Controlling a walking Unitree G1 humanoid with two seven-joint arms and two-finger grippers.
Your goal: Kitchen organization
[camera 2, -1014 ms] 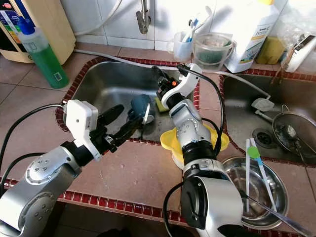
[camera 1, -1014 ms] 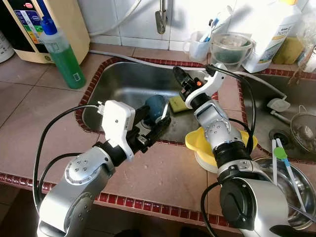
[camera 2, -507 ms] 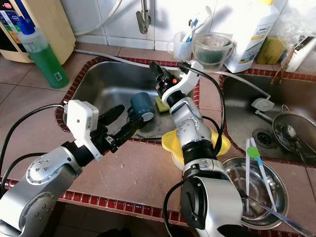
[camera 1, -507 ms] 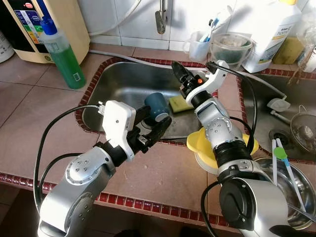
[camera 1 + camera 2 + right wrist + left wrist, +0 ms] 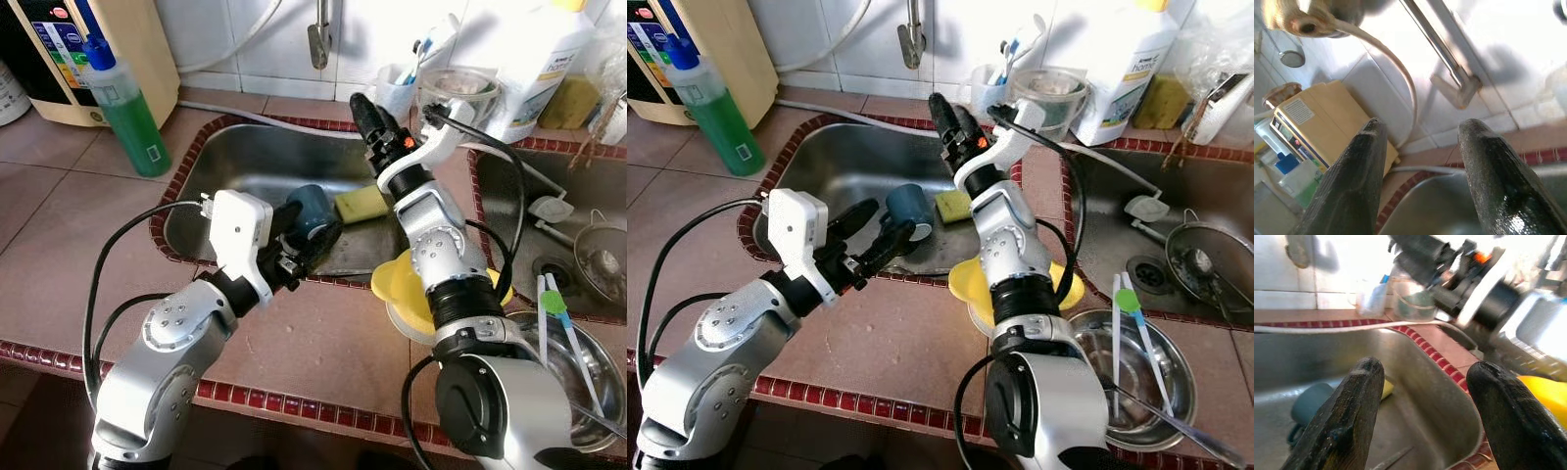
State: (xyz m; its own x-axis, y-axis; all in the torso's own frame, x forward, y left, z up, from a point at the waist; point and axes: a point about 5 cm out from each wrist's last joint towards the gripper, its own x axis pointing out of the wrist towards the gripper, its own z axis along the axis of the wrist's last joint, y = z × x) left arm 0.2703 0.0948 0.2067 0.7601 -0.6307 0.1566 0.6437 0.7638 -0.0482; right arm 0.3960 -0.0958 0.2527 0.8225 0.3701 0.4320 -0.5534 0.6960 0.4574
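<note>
Nearest the robot, the left gripper (image 5: 867,245) reaches over the front rim of the sink (image 5: 803,166), its two black fingers spread apart with nothing between them. Just beyond its fingertips a dark teal mug (image 5: 908,211) lies on its side on the sink floor, mouth turned toward the right. The jaws are not around the mug; from the left wrist view the mug (image 5: 1308,404) sits off to one side of the gap rather than centred in it. If the gripper closes from here, one finger would likely strike the round wall and roll the mug away across the smooth steel.

Beside the mug lies a yellow sponge (image 5: 952,205), near enough that a sweeping reach could drag it along or wedge it against the mug. On the counter at the sink's front right corner sits a yellow bowl (image 5: 965,279), partly under the right arm; a swing of that arm could knock it.

Farther back, the right gripper (image 5: 945,116) is raised above the sink's back edge, fingers parted and empty, pointing toward the faucet (image 5: 912,34). Behind it stand a cup of toothbrushes (image 5: 991,86) and a clear plastic container (image 5: 1050,98), close enough that a careless turn could topple them.
</note>
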